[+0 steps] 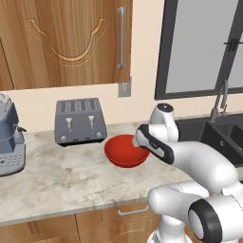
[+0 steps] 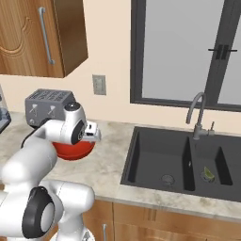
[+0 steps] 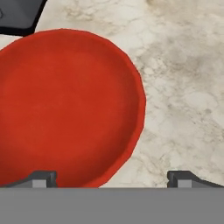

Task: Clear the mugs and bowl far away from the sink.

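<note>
The red bowl (image 1: 125,153) sits on the marble counter (image 1: 57,180) just in front of the grey toaster (image 1: 79,121), well left of the black two-basin sink (image 2: 181,162). The gripper (image 3: 111,178) hangs over the bowl's right rim with its jaws spread wide, one fingertip (image 3: 41,179) above the bowl's inside, the other above bare counter, holding nothing.
</note>
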